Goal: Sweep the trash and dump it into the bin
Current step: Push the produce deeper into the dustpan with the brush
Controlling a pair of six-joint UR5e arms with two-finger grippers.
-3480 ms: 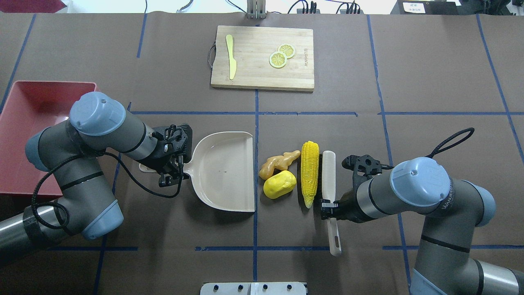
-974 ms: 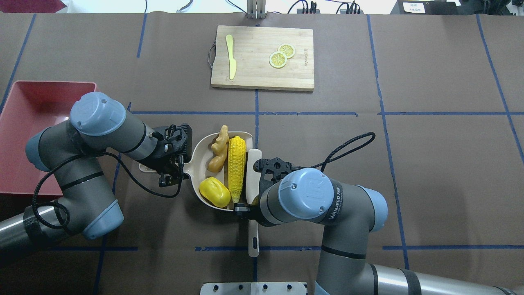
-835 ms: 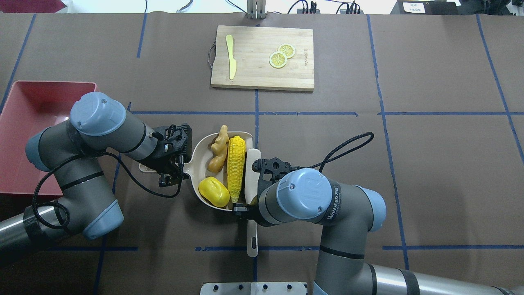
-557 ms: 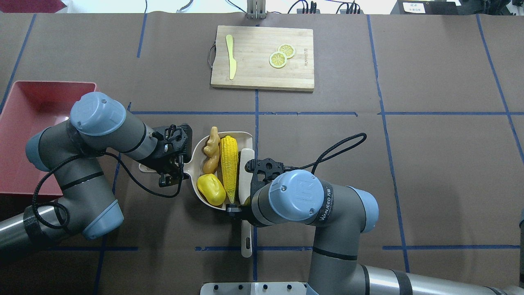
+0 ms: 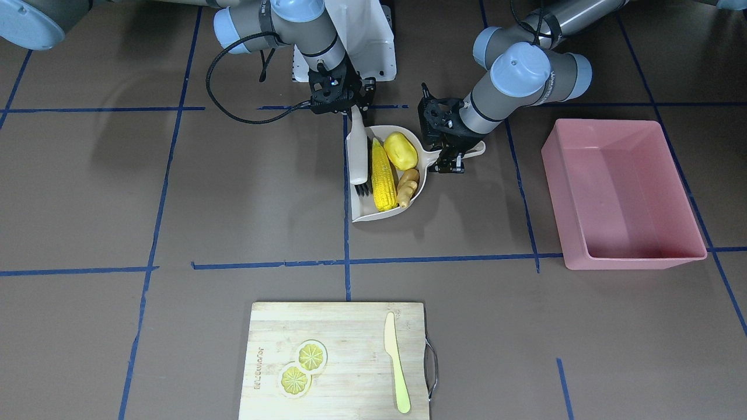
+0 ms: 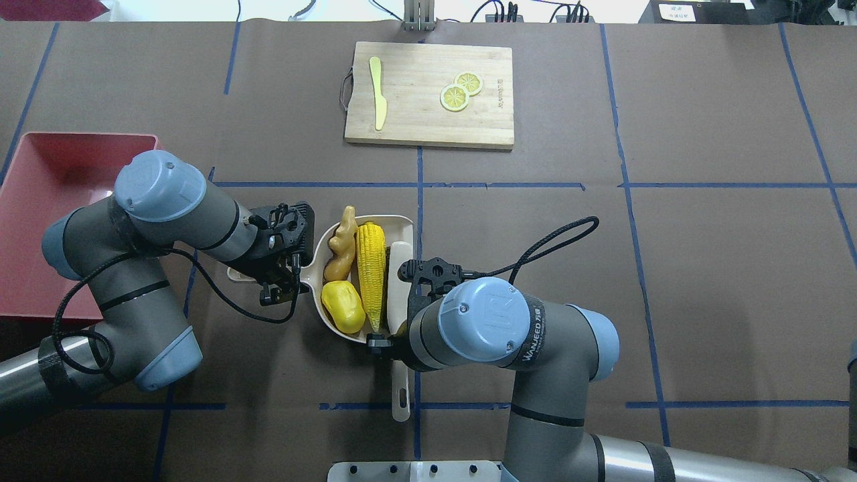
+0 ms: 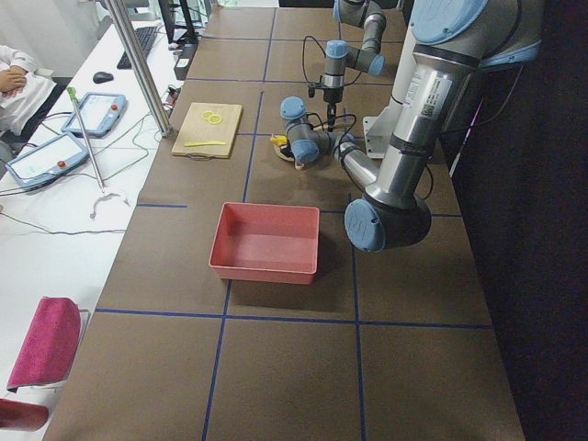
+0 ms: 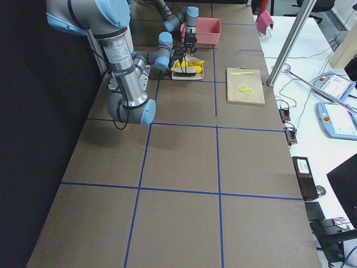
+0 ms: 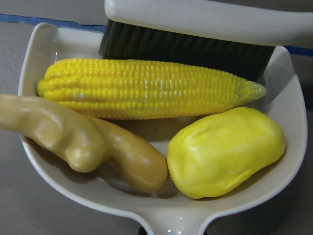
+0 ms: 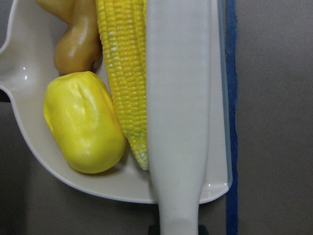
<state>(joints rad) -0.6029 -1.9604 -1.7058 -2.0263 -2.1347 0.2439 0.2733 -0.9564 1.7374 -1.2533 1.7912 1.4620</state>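
Two arms reach over the brown worktop (image 6: 669, 281). Nearest the robot, you can see the right claw (image 5: 349, 109) closed round the handle of a long cream plastic brush with black bristles (image 5: 358, 153). That brush lies across the open mouth of a beige plastic dustpan with a short handle (image 6: 400, 227). Its bristles touch the bumpy yellow toy corn cob (image 6: 370, 274).

All the trash is inside the dustpan. The corn cob lies straight along the brush. Beside it, at the nearer end, sits the round yellow potato-like toy lump (image 6: 343, 306), touching the corn cob. A bit farther back is the tan knobbly toy ginger root (image 6: 340, 244). It rests against the corn cob, and one end pokes out over the dustpan's rim.

On the robot's left of the dustpan, the left claw (image 5: 452, 156) is closed on the dustpan's handle. Farther to that side stands the big pink plastic bin with straight walls (image 5: 636, 259), well apart from the dustpan.

At the far edge you will find a wooden cutting board (image 6: 428, 130). On it lie a thin yellow toy knife (image 6: 378, 94) and two round lemon slices (image 6: 460, 90), which overlap.
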